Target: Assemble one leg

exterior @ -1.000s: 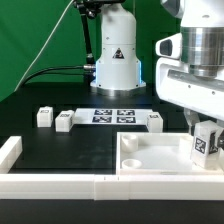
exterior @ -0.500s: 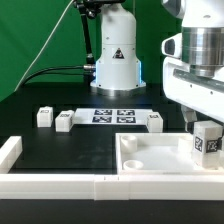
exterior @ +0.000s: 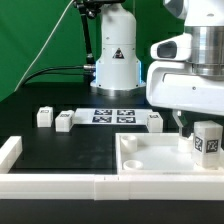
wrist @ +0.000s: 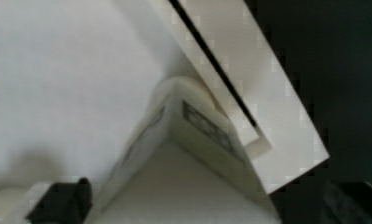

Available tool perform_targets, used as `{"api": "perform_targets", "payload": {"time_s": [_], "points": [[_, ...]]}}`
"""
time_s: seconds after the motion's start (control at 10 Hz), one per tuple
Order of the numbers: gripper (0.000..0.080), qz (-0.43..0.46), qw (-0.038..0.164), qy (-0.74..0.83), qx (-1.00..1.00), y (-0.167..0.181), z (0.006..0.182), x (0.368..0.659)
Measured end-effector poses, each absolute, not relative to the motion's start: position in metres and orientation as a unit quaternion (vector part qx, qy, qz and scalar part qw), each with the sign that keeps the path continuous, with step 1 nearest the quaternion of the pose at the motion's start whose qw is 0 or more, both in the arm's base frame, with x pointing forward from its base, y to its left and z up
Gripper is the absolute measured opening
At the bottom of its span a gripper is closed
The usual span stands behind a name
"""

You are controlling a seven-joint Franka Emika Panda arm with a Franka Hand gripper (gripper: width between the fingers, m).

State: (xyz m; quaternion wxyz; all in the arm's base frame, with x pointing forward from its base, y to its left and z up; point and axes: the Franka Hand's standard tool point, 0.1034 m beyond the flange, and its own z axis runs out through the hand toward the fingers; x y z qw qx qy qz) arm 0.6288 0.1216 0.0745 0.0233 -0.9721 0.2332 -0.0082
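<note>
One leg (exterior: 207, 141), a small white block with a black-and-white tag, stands upright at the corner of the big white panel (exterior: 150, 156) on the exterior view's right. My gripper (exterior: 197, 126) hangs right over it. One dark finger (exterior: 180, 123) shows just left of the leg with a small gap; the other finger is hidden. In the wrist view the leg (wrist: 204, 135) lies between my two dark fingertips (wrist: 58, 202), which stand wide apart at its sides. The gripper (wrist: 197, 206) looks open around the leg.
Three more legs (exterior: 43, 117) (exterior: 64, 121) (exterior: 155, 121) stand in a row on the black table, around the marker board (exterior: 112, 115). A low white wall (exterior: 60, 184) runs along the front and up the left side. The robot base (exterior: 115, 60) stands behind.
The gripper body has turned. The leg stays at the panel corner, at about the same height in the picture, and a gap now shows beside one finger.
</note>
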Motion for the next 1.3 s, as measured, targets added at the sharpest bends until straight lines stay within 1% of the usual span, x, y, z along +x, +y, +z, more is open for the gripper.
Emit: {"api": "perform_targets", "payload": {"time_s": [0.1,0.3,0.5,0.6,0.8,1.0,1.1,1.2,1.3], "points": [[0.0648,-0.010,0.024,0.213,-0.977,0.1225,0.0746,0.6291],[0.0649,-0.015,0.018,0.075,-0.997,0.1203,0.0745,0.6296],[0.0649,-0.016,0.017,0.018,-1.000,0.1193,0.0739,0.6292],[0.0649,-0.017,0.011,-0.044,-0.999,0.1180,0.0738,0.6293],[0.0649,-0.018,0.004,-0.116,-0.993,0.1155,0.0737,0.6296],[0.0649,-0.018,0.004,-0.102,-0.995,0.1153,0.0737,0.6297],[0.0546,-0.018,0.004,-0.102,-0.995,0.1151,0.0737,0.6297],[0.0411,-0.018,0.004,-0.102,-0.995,0.1150,0.0737,0.6298],[0.0411,-0.018,0.004,-0.102,-0.995,0.1151,0.0738,0.6298]]}}
